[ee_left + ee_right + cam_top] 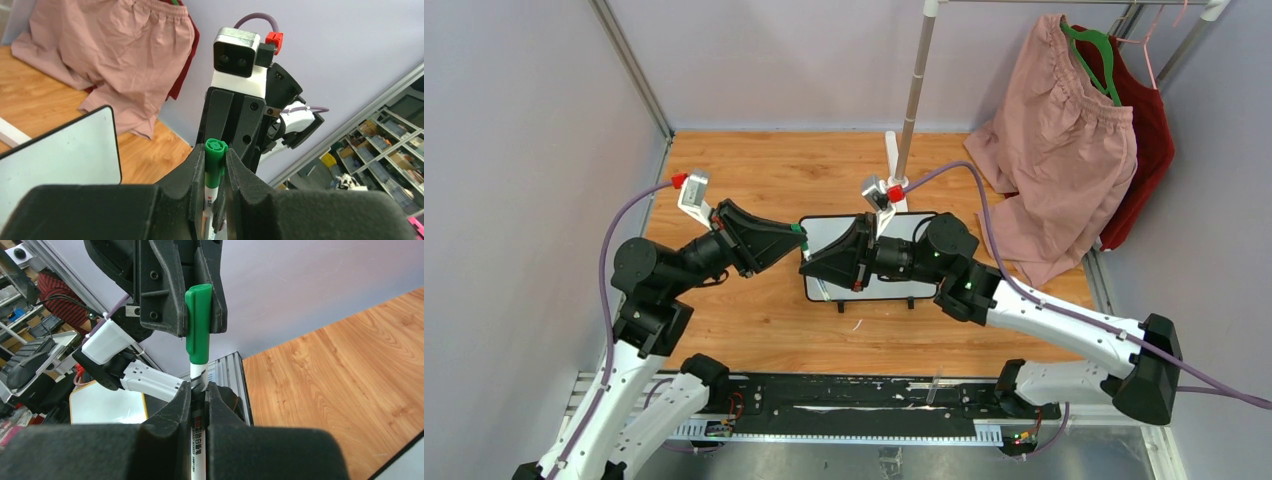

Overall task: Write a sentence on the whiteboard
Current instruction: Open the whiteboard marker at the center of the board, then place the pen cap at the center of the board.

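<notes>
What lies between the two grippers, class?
A green-capped marker bridges them: left gripper on its cap, right gripper on its barrel. The right wrist view shows it.

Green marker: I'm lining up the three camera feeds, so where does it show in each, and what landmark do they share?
Top external: the green marker is small, just left of centre, at the left end of the whiteboard.
Left wrist: marker at bottom centre, upright, green end on top.
Right wrist: marker at centre, upright, green cap above the white barrel.
Shared landmark: the wooden tabletop.
</notes>
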### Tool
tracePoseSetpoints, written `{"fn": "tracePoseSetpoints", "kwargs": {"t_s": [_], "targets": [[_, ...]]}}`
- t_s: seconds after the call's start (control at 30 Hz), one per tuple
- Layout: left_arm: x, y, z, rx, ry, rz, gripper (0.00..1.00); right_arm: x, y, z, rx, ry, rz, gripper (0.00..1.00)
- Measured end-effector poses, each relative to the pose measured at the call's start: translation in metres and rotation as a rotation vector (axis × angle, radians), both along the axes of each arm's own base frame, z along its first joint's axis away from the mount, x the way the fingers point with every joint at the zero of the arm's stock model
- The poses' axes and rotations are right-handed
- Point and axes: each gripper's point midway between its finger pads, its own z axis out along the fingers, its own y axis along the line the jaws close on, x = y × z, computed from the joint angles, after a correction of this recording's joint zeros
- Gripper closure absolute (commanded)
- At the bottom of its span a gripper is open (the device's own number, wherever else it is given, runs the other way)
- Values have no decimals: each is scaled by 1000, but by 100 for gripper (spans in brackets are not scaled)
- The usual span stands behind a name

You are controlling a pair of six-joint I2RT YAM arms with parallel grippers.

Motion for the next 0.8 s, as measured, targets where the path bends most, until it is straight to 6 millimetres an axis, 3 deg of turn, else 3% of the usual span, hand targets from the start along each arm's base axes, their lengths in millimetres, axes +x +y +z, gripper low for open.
{"fn": "tracePoseSetpoints", "kwargs": {"t_s": [0.17,0.3,0.5,0.67,0.8], "targets": [[5,-5,-11,18,59,-9,100,0,-9,-13,-10,24,-27,100],[18,7,12,-40,24,91,100,-5,-16,-34,-59,50,-25,100],[19,16,26,-78,-13,154,100,-9,-24,-25,-37,35,-28,100],[39,36,-2,43,67,338,100,-9,-44,-23,-70,-3,-87,100],[55,72,-53,223,190,571,100,-5,-75,-28,-132,-47,-193,100]]}}
